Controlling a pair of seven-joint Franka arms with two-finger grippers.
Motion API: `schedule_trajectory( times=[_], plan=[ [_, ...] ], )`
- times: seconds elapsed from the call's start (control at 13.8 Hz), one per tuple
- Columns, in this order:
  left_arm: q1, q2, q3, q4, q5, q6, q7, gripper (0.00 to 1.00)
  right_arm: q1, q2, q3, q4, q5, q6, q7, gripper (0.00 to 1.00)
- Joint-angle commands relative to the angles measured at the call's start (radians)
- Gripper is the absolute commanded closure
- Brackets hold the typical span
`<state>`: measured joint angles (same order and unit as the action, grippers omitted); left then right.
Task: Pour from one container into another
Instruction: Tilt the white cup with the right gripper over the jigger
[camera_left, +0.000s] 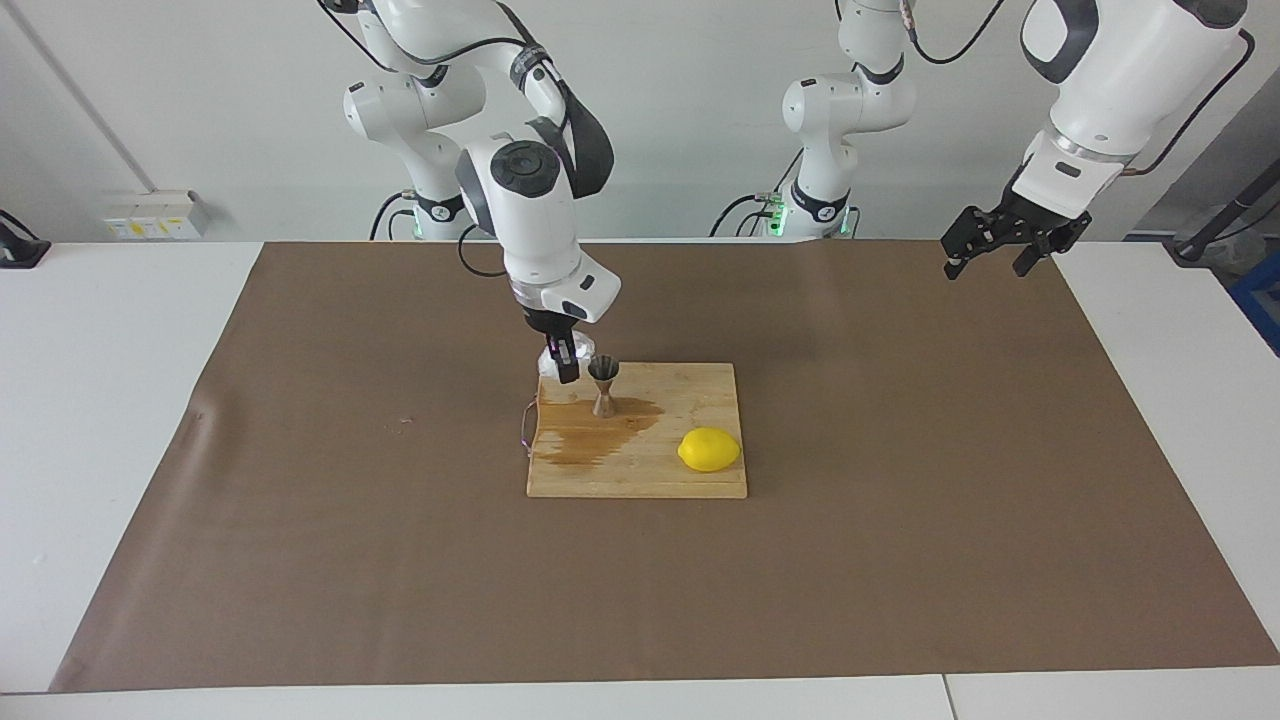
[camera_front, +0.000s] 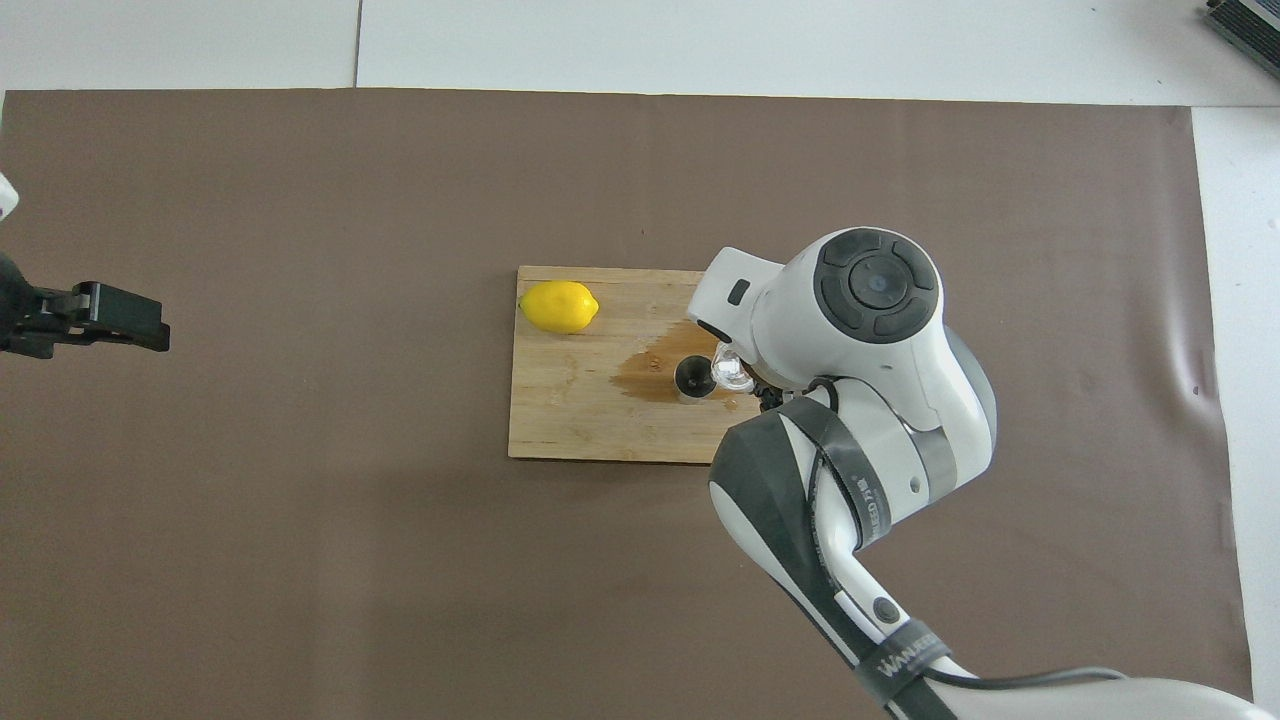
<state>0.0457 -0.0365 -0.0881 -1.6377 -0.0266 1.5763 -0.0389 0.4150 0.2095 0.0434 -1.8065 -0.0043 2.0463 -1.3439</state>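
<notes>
The small clear cup hangs tipped over the wooden board, its rim against the mouth of the steel jigger. My right gripper is shut on the cup and points down from the wrist above. From overhead the cup peeks out beside the jigger's dark opening, while the wrist hides the fingers. The jigger stands upright at the edge of a brown wet patch. My left gripper waits, open with nothing in it, high over the mat at the left arm's end.
The wooden board lies mid-mat with a yellow lemon on the corner toward the left arm's end, farther from the robots than the jigger. A brown mat covers the white table.
</notes>
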Motion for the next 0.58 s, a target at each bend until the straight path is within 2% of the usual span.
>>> schedule_trajectory(
  times=[0.0,0.51],
  plan=[
    [0.013,-0.002,-0.007,0.012,-0.012,-0.019,-0.001,0.00,0.004,0.033,0.003,0.041,-0.058,-0.020,0.060,1.00],
    [0.013,-0.002,-0.005,0.012,-0.012,-0.019,-0.001,0.00,0.062,0.042,0.003,0.041,-0.187,-0.003,0.098,1.00]
  ],
)
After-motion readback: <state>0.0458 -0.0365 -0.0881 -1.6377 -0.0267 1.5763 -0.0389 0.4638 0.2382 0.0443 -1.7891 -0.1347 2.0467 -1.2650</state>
